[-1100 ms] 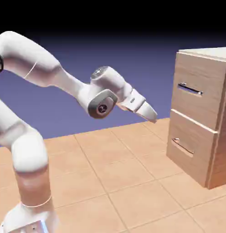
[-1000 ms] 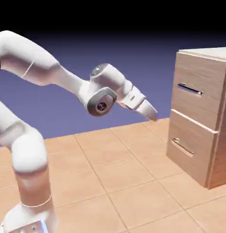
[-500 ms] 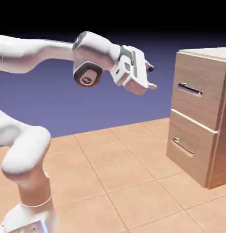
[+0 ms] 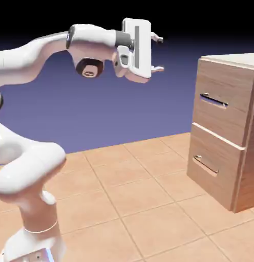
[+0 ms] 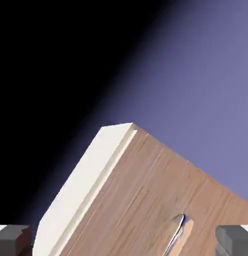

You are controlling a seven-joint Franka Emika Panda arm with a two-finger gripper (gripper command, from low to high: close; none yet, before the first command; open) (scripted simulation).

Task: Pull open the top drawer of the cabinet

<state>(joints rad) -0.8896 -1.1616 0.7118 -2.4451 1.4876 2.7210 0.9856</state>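
The arm's base (image 4: 32,245) stands at the near left on the tiled worktop (image 4: 149,204). From there the white arm bends up and reaches to the right, high above the worktop. At its end, the fingers (image 4: 157,52) point level toward the cabinet (image 4: 229,133) and stand wide open, one above the other, with nothing between them. They are well apart from the cabinet and higher than its pale top.

The cabinet stands at the right on the worktop. The top drawer (image 4: 221,105) is shut, flush with the front, and its silver handle (image 4: 213,100) is untouched. The lower drawer (image 4: 216,166) below it is shut too.

In the hand view the cabinet appears tilted: the pale top, the wood front and a part of the handle (image 5: 176,235) show between the two grey tips (image 5: 235,239) at the bottom edge.
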